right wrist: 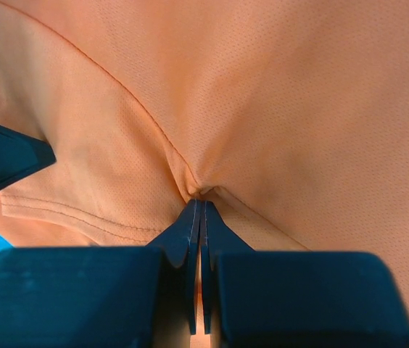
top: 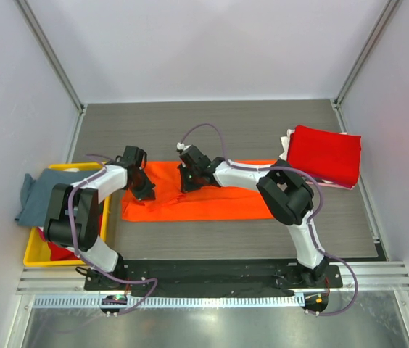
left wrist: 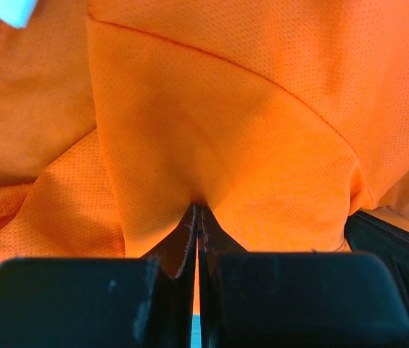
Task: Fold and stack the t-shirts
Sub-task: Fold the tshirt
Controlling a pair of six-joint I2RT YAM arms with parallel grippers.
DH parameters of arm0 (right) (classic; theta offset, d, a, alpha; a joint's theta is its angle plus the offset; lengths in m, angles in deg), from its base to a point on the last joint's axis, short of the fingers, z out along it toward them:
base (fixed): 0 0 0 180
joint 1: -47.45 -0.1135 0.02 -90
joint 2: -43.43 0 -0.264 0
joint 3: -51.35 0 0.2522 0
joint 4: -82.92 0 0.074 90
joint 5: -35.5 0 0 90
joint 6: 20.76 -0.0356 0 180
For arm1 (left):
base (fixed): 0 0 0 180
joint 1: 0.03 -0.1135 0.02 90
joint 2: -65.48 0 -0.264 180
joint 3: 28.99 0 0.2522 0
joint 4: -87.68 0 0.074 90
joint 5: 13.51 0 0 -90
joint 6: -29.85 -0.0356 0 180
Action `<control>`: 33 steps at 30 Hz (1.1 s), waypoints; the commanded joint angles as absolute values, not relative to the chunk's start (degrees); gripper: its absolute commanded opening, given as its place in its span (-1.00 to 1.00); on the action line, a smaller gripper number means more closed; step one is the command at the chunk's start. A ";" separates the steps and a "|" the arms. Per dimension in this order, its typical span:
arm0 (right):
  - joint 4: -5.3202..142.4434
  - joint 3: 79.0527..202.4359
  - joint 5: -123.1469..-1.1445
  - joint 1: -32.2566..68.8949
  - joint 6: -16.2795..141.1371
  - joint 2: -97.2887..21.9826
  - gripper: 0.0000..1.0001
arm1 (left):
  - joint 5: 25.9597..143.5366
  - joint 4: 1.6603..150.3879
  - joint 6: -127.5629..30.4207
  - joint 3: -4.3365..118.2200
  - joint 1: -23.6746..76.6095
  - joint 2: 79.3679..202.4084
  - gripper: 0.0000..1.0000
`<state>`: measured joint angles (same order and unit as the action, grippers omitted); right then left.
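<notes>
Orange tee (top: 212, 203): flat, just right of the bin (top: 34, 254).
Left gripper (left wrist: 196, 212): clamped on tee cloth, nearer the bin.
Right gripper (right wrist: 201, 197): clamped on tee cloth, farther off.
Risk: a thin pinch could slip; uneven lifting would skew the fold.

Top view: looks down from above and behind the arm bases, facing across the table (top: 226, 123), far enough to hold both arms whole. Left wrist: peers along its own fingers (left wrist: 179, 246), very close on the orange tee (left wrist: 226, 109). Right wrist: likewise along its fingers (right wrist: 183, 239), as close. Shared by all three: that tee, seen at full length only from the top.
</notes>
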<state>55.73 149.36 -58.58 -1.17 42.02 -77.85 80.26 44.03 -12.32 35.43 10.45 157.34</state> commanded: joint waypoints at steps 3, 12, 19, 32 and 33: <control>56.24 148.43 -52.85 -1.60 42.61 -71.28 -0.90 | 71.93 42.21 -13.04 36.71 10.25 152.94 -0.99; 55.89 151.76 -53.54 -3.26 43.23 -69.86 -0.88 | 69.19 38.24 -14.01 38.03 10.34 149.68 -1.00; 55.62 152.56 -53.71 -4.06 42.96 -73.99 -0.89 | 69.11 38.94 -13.39 35.76 10.34 143.46 -0.99; 55.53 152.30 -54.77 -4.58 42.70 -76.90 -0.91 | 64.71 38.94 -10.84 32.85 10.34 137.47 -0.99; 55.62 152.04 -54.77 -4.50 42.79 -75.42 -0.91 | 64.45 39.03 -10.76 32.50 10.34 135.99 -0.99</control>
